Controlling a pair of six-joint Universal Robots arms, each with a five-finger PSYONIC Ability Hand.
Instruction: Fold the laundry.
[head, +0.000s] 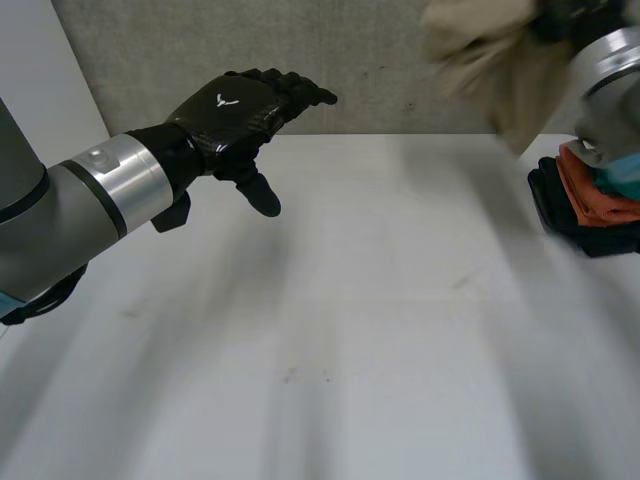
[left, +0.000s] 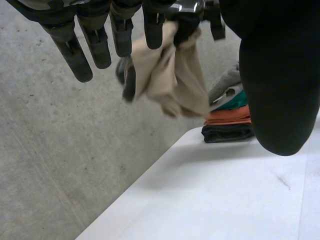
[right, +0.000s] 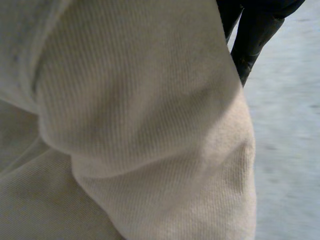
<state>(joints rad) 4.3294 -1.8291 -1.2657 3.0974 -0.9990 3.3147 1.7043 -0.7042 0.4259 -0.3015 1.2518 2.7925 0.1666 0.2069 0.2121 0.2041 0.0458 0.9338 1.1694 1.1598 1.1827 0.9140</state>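
Observation:
A crumpled beige cloth (head: 480, 60) hangs in the air over the table's far right corner, bunched in my right hand (head: 560, 15), which is shut on it. In the right wrist view the beige cloth (right: 140, 125) lies across the palm, with one black finger (right: 252, 40) showing past it. My left hand (head: 240, 115) hovers open above the table's far left, fingers relaxed and holding nothing. In the left wrist view the beige cloth (left: 170, 80) dangles beyond my left hand's fingertips (left: 95, 45).
A stack of folded clothes (head: 590, 205) in black, orange and teal sits at the right edge of the white table (head: 350, 330); the same stack (left: 227, 122) lies under the hanging cloth. A grey wall (head: 380, 50) stands behind the table.

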